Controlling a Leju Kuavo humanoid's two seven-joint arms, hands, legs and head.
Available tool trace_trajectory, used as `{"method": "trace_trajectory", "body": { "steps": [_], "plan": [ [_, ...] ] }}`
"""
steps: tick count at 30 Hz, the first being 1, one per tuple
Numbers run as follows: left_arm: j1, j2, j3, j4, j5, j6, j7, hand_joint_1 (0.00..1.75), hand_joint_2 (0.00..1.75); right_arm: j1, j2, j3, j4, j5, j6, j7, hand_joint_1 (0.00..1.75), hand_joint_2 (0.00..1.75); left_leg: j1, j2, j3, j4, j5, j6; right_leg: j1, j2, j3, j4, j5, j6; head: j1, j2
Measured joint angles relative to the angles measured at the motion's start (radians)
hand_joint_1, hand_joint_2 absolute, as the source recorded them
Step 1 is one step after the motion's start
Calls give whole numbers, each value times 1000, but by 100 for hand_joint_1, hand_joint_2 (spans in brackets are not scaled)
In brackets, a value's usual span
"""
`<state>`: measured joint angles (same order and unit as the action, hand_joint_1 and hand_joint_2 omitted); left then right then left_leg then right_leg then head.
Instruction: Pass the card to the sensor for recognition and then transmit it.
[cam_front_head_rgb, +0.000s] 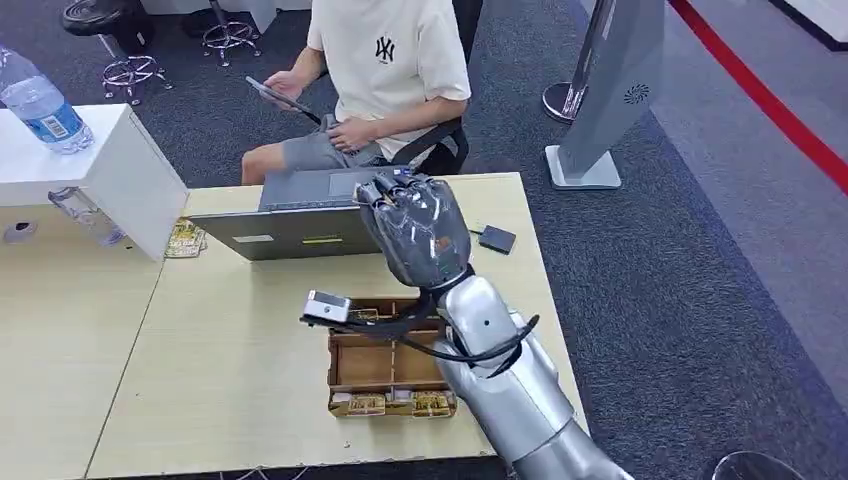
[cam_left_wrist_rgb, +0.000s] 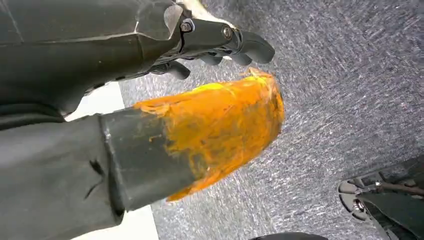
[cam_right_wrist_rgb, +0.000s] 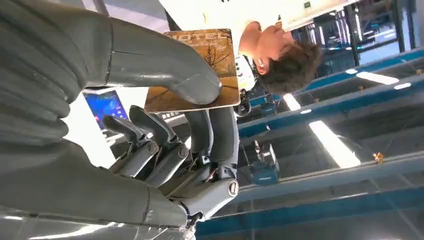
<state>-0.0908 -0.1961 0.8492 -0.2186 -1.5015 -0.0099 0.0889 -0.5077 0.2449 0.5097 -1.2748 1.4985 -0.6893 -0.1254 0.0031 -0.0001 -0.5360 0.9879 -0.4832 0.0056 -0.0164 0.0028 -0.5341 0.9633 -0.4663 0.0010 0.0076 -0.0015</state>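
In the right wrist view a brown and gold card printed "HOTEL" is pinched between the thumb and the fingers of my right hand. In the head view that right hand is raised above the table, over the near edge of the laptop, its back toward me. A small dark square sensor lies on the table just to the right of the hand. My left hand hangs over grey carpet, its thumb wrapped in orange, fingers apart and holding nothing.
A wooden tray with several cards sits under my right forearm. A grey laptop stands behind it. A person sits across the table holding a phone. A water bottle rests on a white box at left.
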Motion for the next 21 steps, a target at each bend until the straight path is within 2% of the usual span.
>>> {"method": "trace_trajectory", "body": {
  "steps": [7, 21],
  "plan": [
    [-2, -3, -14, 0, -18, -11, 7, 0, 0, -87, 8, 21, 138, 40, 0, 73, 175, 175, 0, 0, 0, 1, 0, 0, 0, 0, 0, 0, 0, 0, 0, 0],
    [-13, -3, -27, 0, -31, -14, 8, 0, 0, -181, 9, 48, 305, 55, 0, 163, 175, 175, 0, 0, 0, 1, 0, 0, 0, 0, 0, 0, 0, 0, 0, 0]
  ]
}}
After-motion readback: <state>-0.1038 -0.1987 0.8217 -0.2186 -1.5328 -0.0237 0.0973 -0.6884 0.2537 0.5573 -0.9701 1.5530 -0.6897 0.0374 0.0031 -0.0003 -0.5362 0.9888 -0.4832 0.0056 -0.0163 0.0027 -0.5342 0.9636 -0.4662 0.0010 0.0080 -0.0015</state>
